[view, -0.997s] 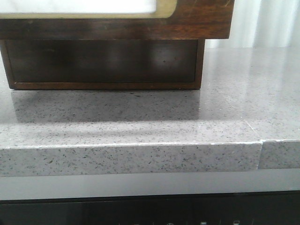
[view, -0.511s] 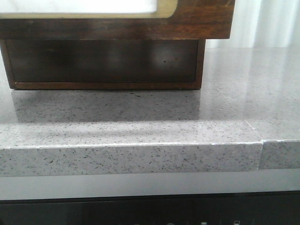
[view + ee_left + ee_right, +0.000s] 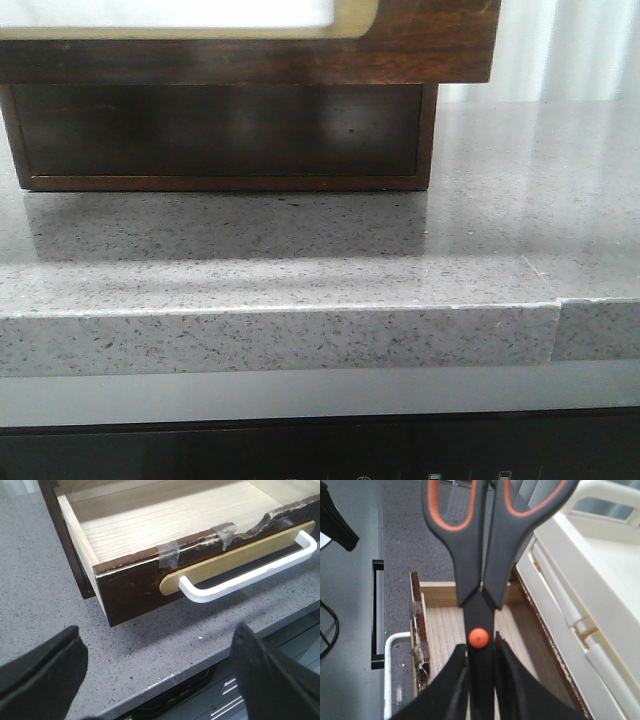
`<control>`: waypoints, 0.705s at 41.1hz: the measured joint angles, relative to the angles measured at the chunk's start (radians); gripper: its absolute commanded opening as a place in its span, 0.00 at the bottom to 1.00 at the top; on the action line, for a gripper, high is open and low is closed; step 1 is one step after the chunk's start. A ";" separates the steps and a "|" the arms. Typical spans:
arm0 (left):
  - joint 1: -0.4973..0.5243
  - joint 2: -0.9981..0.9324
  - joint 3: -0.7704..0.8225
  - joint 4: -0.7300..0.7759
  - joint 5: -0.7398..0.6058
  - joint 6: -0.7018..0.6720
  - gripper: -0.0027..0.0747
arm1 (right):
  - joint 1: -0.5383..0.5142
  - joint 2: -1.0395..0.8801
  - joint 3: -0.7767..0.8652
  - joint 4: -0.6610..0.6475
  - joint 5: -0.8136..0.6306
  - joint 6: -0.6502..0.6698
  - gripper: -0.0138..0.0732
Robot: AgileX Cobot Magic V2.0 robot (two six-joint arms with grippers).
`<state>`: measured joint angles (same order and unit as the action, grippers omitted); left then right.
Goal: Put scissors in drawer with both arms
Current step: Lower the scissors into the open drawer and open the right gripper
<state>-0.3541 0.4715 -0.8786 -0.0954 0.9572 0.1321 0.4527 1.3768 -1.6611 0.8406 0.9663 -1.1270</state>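
Note:
The scissors [image 3: 480, 580] have dark grey handles with orange-lined loops and an orange pivot. My right gripper [image 3: 480, 652] is shut on their blades just behind the pivot and holds them over the open drawer [image 3: 445, 625], above its pale wood floor. The drawer [image 3: 135, 587] stands pulled out, with a dark brown front and a white handle [image 3: 250, 575]. My left gripper [image 3: 157, 650] is open and empty in front of the drawer, over the counter's front edge. In the front view only the drawer's front [image 3: 430, 50] with its white handle on a cream wood plate shows; no gripper is in it.
The drawer's brown cabinet [image 3: 220, 135] stands on a grey speckled counter [image 3: 300, 260] with a seam [image 3: 557, 330] at its front right. A white plastic unit [image 3: 590, 580] stands close beside the drawer. A dark appliance front [image 3: 320, 450] lies below the counter edge.

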 measured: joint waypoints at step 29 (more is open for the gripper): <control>0.000 0.000 0.000 0.000 0.000 0.000 0.76 | 0.052 0.243 0.000 -0.347 -0.021 0.067 0.27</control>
<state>-0.3541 0.4715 -0.8786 -0.0954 0.9572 0.1321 0.5043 1.6197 -1.6611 0.4933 0.9456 -1.0598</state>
